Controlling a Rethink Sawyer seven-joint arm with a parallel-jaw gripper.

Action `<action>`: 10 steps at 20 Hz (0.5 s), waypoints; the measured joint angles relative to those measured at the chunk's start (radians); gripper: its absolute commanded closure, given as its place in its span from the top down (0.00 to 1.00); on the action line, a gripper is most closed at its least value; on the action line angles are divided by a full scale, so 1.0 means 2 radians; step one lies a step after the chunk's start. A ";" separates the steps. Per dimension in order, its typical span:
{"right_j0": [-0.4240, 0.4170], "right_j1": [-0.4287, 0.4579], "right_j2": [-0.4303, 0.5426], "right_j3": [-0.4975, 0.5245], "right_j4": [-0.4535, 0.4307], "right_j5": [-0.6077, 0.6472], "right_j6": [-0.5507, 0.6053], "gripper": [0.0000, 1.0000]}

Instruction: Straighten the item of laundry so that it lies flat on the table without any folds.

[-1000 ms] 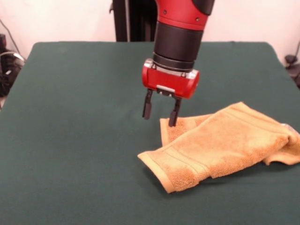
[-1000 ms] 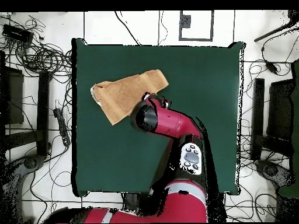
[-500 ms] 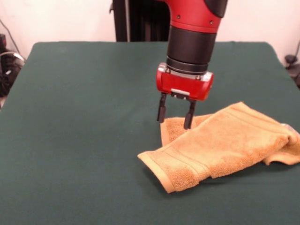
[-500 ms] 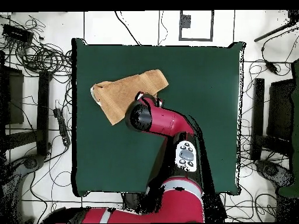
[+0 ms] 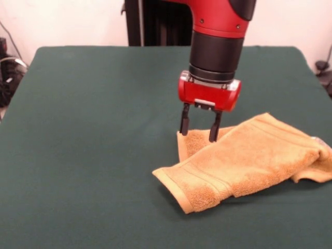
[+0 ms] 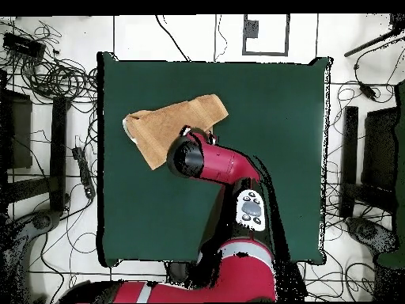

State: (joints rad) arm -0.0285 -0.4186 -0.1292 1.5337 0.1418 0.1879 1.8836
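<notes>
Hovering with jaws apart, the gripper [image 5: 199, 126] hung over the folded towel [image 5: 249, 158].
Lying doubled right of centre on the table [image 5: 88, 129], the towel looked soft, light and limp; its exposed lower corner offered the likeliest hold.

A pale wall [image 5: 78, 21] fills the upper frame. Tangled black cables [image 6: 55, 75] cover the white floor [image 6: 356, 32], beside what may be dark stands [image 6: 59, 150].
</notes>
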 measured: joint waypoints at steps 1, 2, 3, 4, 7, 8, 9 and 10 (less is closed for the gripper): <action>0.000 0.000 0.000 0.000 0.000 0.006 0.000 1.00; 0.000 0.000 0.000 0.000 0.000 0.010 0.000 1.00; 0.000 0.000 0.000 0.000 0.000 0.017 0.000 1.00; 0.000 0.000 0.000 0.000 0.000 0.021 0.000 1.00; 0.000 0.000 0.001 0.000 0.000 0.037 0.000 1.00; -0.001 0.000 0.001 0.000 0.000 0.041 0.000 1.00; -0.001 0.000 0.001 0.000 0.000 0.044 0.000 1.00; -0.001 0.000 0.001 0.000 0.000 0.045 0.000 1.00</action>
State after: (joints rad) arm -0.0306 -0.4192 -0.1262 1.5336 0.1416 0.2783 1.8836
